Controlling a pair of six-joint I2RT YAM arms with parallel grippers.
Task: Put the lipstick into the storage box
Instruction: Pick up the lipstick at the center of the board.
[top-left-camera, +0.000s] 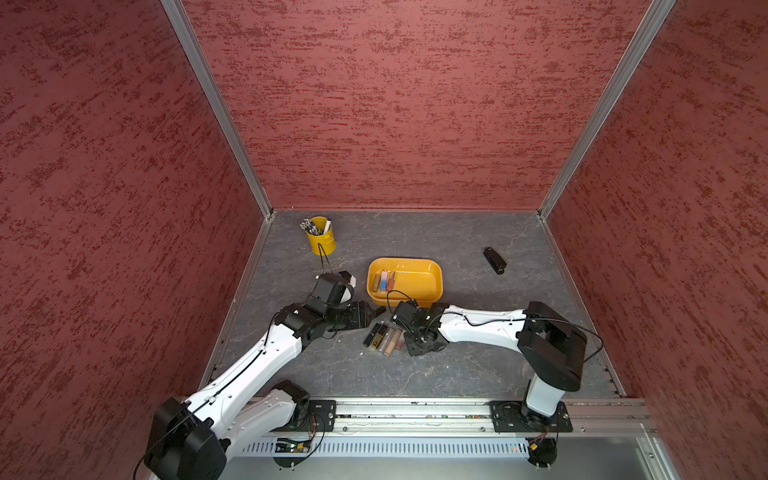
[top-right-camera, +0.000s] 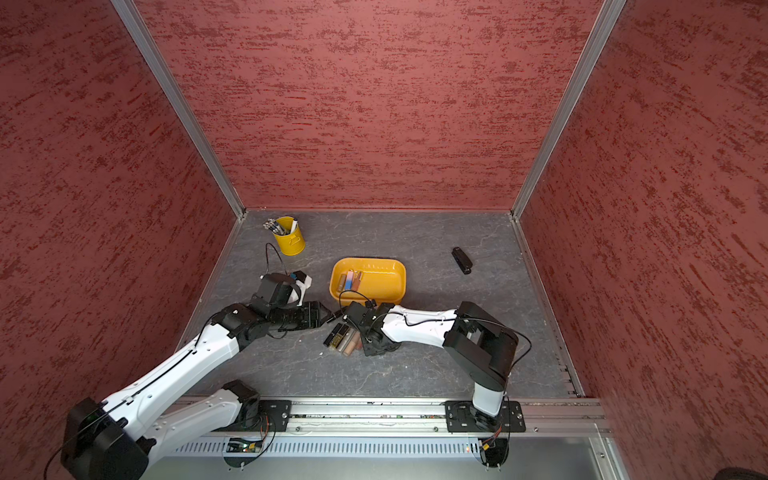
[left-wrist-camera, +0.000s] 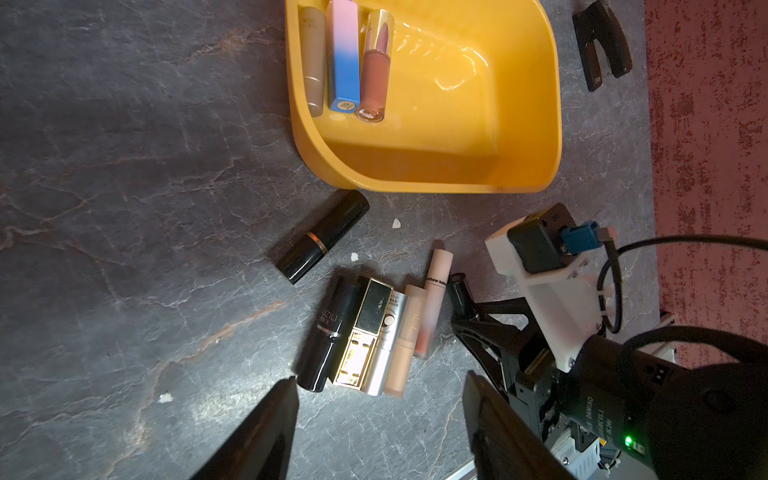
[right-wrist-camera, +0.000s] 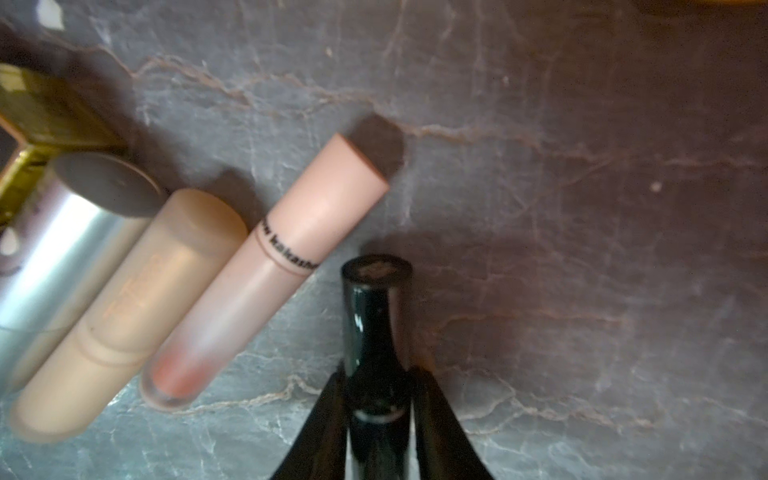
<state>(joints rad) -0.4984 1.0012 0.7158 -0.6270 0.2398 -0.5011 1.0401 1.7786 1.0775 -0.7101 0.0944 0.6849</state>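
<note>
The yellow-orange storage box (top-left-camera: 432, 272) (top-right-camera: 395, 270) (left-wrist-camera: 550, 104) sits mid-table and holds three lipsticks (top-left-camera: 384, 281) (left-wrist-camera: 343, 58) at one end. In front of it several lipsticks lie side by side in a row (top-left-camera: 384, 338) (left-wrist-camera: 374, 332). My right gripper (right-wrist-camera: 378, 374) (top-left-camera: 405, 343) is down at the right end of that row, shut on a black lipstick (right-wrist-camera: 376, 299) (left-wrist-camera: 457, 286) next to a pale pink tube (right-wrist-camera: 291, 266). My left gripper (left-wrist-camera: 380, 380) (top-left-camera: 372, 316) hovers open over the row's near end, holding nothing.
Another black lipstick (left-wrist-camera: 322, 237) lies alone between the row and the box. A small yellow bucket of pens (top-left-camera: 321, 237) stands at the back left. A black stapler (top-left-camera: 494, 260) lies at the back right. Red walls enclose three sides of the table.
</note>
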